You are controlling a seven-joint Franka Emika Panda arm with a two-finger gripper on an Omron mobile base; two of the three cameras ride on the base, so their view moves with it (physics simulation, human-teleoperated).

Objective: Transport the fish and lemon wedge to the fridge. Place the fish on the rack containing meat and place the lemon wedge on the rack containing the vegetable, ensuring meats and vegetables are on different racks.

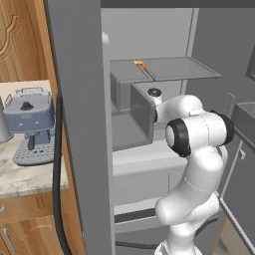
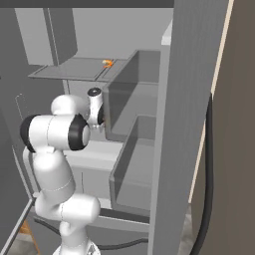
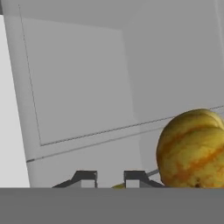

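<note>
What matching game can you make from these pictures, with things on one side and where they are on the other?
Things:
1. meat
2. vegetable
3. coffee machine
4. lemon wedge

Places:
A. on the counter beside the fridge
B. pinched in the shut pincer, just a yellow sliver showing
C. on the upper fridge shelf
D. inside the fridge, close beside the pincer

Pairs: 1-C, 2-D, 3-A, 4-B

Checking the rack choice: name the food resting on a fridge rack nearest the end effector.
The round yellow-brown vegetable, right beside the end effector; the tiny orange meat lies on the upper shelf, higher up.
</note>
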